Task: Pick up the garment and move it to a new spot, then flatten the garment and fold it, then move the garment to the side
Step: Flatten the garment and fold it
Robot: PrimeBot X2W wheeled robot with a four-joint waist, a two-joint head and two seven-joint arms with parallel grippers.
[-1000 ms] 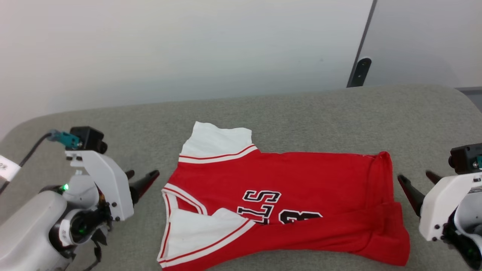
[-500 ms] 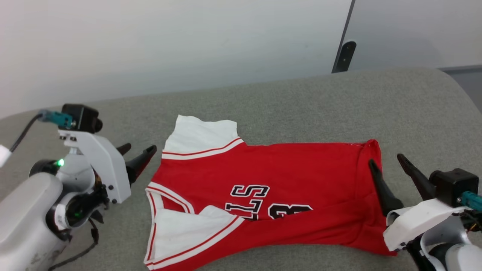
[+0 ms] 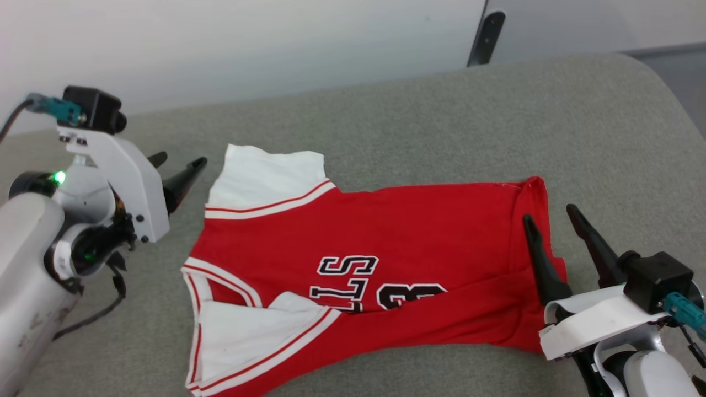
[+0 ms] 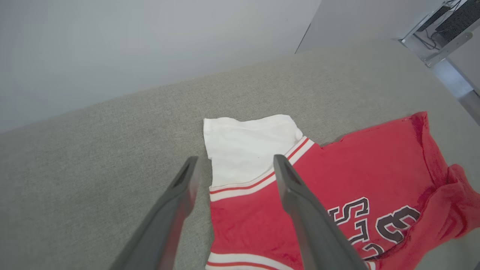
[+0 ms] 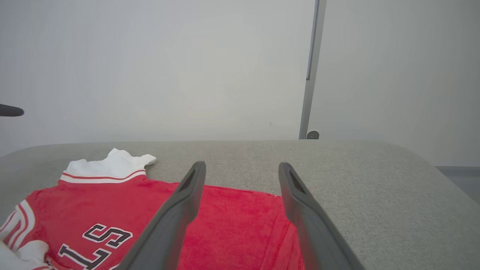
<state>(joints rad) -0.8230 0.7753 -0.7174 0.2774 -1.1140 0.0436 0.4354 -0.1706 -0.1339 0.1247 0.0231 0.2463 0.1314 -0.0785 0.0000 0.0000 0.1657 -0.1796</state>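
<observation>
Red jersey (image 3: 386,242) lies sideways on the grey upholstered cushion (image 3: 413,110), with its collar toward my left arm and its hem (image 3: 538,193) toward my right. The near edge is turned up over the lower half of the black lettering. One thing that changed in the last second is the right gripper (image 3: 549,213): it was parked off beside the hem and has now swung in over it, one finger above red cloth and the other just past the edge. The jaws are spread wide with nothing between them. The left gripper (image 3: 181,159) has moved closer to the far white sleeve (image 3: 265,173), equally wide and empty. My head camera tilted too, so the jersey's shift in frame isn't real movement. I read this as both ends being lined up for a two-handed pinch — nothing is gripped yet.
</observation>
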